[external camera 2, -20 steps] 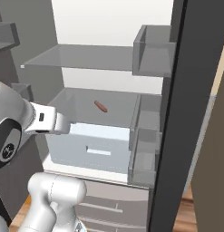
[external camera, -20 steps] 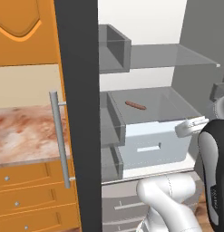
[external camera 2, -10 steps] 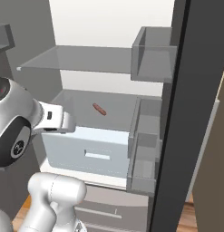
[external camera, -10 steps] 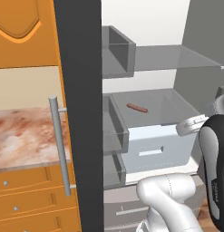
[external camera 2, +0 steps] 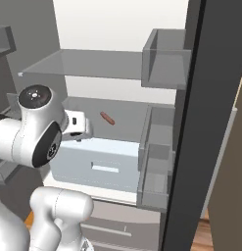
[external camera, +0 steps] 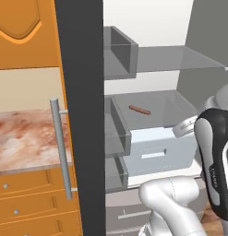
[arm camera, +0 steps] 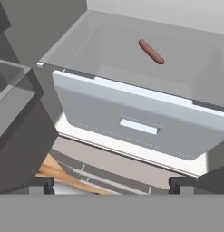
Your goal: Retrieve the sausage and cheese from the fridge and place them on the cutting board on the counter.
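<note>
Early stage: fridge [external camera 2: 122, 29] open; sausage [arm camera: 151, 51] untouched on the glass shelf, near its middle. End effector [arm camera: 112, 185] fully open, empty, short of it. Cheese unseen; nothing delivered yet.

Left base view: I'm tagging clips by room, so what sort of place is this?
Likely a kitchen: an open fridge with a sausage on its shelf, beside a marbled counter over orange drawers.
</note>
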